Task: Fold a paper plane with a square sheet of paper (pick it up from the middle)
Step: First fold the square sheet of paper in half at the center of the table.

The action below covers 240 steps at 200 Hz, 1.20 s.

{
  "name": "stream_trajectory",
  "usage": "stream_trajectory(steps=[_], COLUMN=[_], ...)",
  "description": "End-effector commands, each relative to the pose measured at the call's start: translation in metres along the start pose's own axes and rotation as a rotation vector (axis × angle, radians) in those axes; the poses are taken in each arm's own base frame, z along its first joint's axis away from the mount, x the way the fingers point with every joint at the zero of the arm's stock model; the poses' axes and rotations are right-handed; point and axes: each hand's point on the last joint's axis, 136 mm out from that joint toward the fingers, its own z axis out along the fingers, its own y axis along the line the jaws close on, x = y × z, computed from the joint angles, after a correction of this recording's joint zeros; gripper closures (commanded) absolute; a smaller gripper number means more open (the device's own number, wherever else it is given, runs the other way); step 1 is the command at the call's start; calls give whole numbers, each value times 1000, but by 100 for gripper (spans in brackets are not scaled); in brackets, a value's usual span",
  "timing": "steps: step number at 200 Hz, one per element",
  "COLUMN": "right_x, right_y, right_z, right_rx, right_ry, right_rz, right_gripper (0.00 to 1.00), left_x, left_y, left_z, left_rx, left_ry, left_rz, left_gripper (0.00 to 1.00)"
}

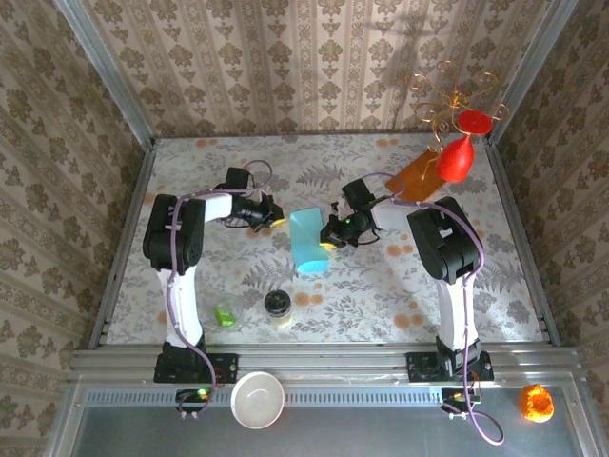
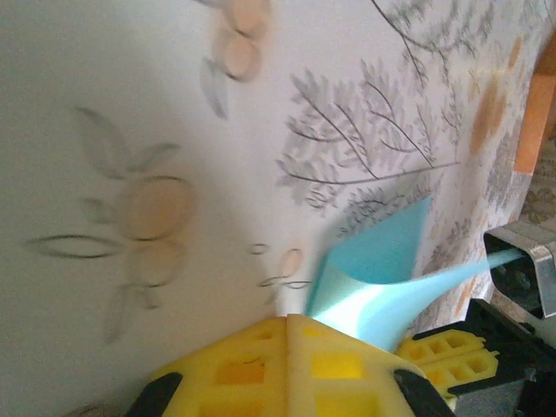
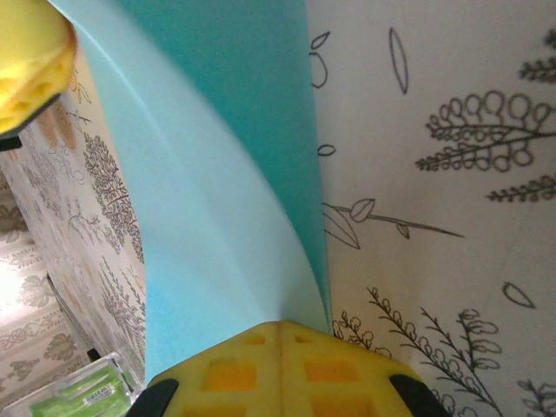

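The square sheet of paper (image 1: 306,243) is sitting at the middle of the counter (image 1: 190,171), between the two arms. It is bowing upward instead of lying flat. From above it is showing as a narrowed blue panel. In the right wrist view the sheet (image 3: 217,174) is curving into two planes that are meeting along a soft bend.

The right jaws are clenching one edge of it, with the paper running straight into the seam between their yellow fingertips (image 3: 234,369). The left jaws are pressed together too, their yellow fingertips (image 2: 252,369) sitting just beside a corner of the sheet (image 2: 378,265). Whether they are actually pinching paper cannot be told.

The task is looking to be at an early stage. The sheet is being lifted and bent toward a first fold, but no sharp crease, pointed nose or wings are showing, so nearly all the folding is remaining.

Farther out, an orange-brown sheet (image 1: 417,174) is lying well apart at the far right. A dark jar (image 1: 278,305) and a small green item (image 1: 226,314) are sitting near the counter's front edge.
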Motion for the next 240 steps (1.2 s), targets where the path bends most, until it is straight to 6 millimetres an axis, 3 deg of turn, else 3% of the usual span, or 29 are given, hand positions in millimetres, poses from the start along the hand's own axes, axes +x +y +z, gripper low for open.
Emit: stream_trajectory(steps=[1,26,43,71,101,146,175,190,210,240], right_x=[91,92,93,95,97,97,98,97,96,95], right_y=[-172,-172,-172,-174,-176,-178,-178,-178,-177,-176], right_z=[12,11,12,12,12,12,12,12,12,12], right_rx=[605,604,603,603,609,610,610,610,609,604], right_ry=[191,187,188,189,192,187,186,185,182,179], right_rz=[267,270,272,275,277,282,282,282,279,279], right_gripper=[97,97,97,97,97,97,97,97,97,97], left_x=[-3,13,25,31,16,-20,-41,-47,-45,-14], left_y=[-3,-47,-58,-54,-41,9,31,22,-8,-42], left_z=[-19,-11,6,33,40,27,5,-9,-27,-34], left_rx=[-42,54,65,40,16,-82,-138,-129,-102,-106], left_ry=[-42,-31,-3,36,23,-16,-71,-97,-122,-143], left_rz=[19,75,87,80,87,33,8,18,59,92], left_gripper=[99,98,99,99,99,99,99,99,99,99])
